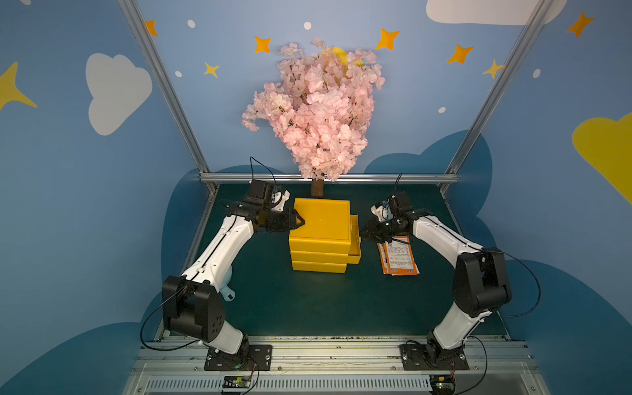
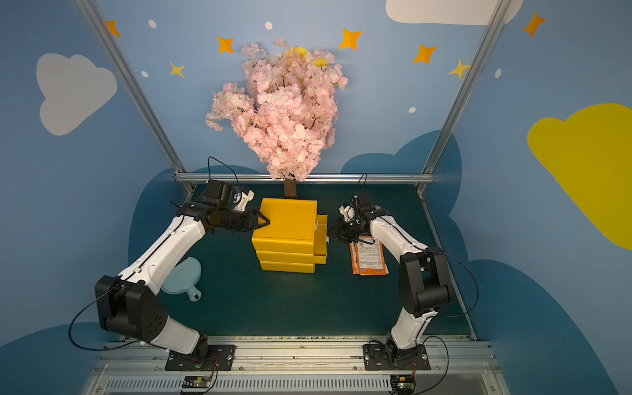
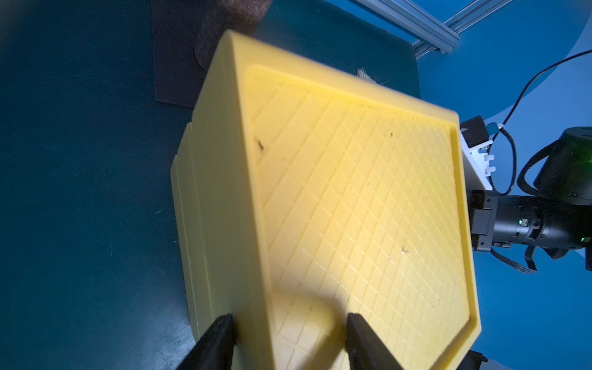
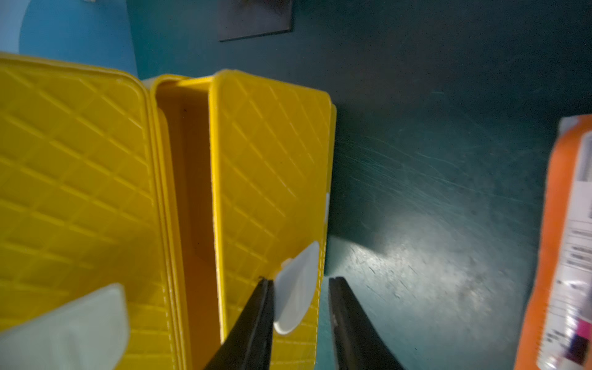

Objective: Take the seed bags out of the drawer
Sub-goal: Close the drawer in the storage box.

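Blue cloud-and-star walls, dark green counter, mostly bare toward the front. Yellow drawer unit sits mid-counter, with one drawer pulled partway out on the robot's right. Seed bags lie stacked flat on the counter just right of that drawer, backs up, partly under the right wrist. The sliver of drawer interior seen from the right wrist looks empty; the rest is hidden. Left pincer is closed over the unit's top left edge, one finger on the side wall and one on top, bracing it. Right pincer is parted around the white handle tab: one finger touching, the other a hair off, so not clamped. Risks: the tab is small and probably slick, so fingers could slide off. If the left hold slips, the unit could skid or tip with the drawer. A low sweep of the right arm could shove the bags toward the counter's right edge. Tree trunk is just behind the unit, so no room backward. A pale blue tool lies under the left arm. The front is open.
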`<act>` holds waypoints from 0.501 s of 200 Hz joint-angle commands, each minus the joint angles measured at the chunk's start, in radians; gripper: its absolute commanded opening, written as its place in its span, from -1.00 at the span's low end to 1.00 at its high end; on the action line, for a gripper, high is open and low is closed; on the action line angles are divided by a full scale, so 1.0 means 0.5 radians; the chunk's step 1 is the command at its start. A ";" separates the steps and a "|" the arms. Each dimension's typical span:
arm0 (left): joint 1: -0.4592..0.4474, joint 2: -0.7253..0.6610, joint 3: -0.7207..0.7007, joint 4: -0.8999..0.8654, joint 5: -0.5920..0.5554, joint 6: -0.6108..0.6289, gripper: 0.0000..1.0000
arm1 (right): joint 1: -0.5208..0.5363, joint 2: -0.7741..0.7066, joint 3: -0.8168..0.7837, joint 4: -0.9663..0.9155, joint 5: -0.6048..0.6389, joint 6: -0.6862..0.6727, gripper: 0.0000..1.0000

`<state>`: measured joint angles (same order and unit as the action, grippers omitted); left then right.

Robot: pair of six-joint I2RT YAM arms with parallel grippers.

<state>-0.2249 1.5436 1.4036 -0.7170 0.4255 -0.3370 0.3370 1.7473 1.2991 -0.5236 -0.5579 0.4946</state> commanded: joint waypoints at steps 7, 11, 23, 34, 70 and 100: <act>-0.022 -0.014 -0.065 -0.177 -0.036 0.049 0.17 | 0.076 0.098 0.053 0.147 -0.117 0.105 -0.33; -0.020 -0.016 -0.065 -0.177 -0.039 0.049 0.18 | 0.087 0.106 0.058 0.154 -0.120 0.110 -0.33; -0.020 -0.019 -0.067 -0.180 -0.049 0.048 0.18 | 0.114 0.136 0.084 0.165 -0.122 0.124 -0.33; -0.020 -0.022 -0.072 -0.181 -0.050 0.054 0.18 | 0.142 0.160 0.108 0.178 -0.129 0.138 -0.33; -0.004 -0.032 -0.078 -0.196 -0.079 0.069 0.21 | 0.223 0.240 0.187 0.214 -0.150 0.185 -0.33; 0.040 -0.053 -0.085 -0.209 -0.104 0.082 0.21 | 0.292 0.307 0.247 0.227 -0.150 0.215 -0.33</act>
<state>-0.2169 1.5249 1.3933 -0.7300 0.4015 -0.3283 0.4244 1.8523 1.3911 -0.4568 -0.6128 0.5816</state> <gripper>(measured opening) 0.606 0.337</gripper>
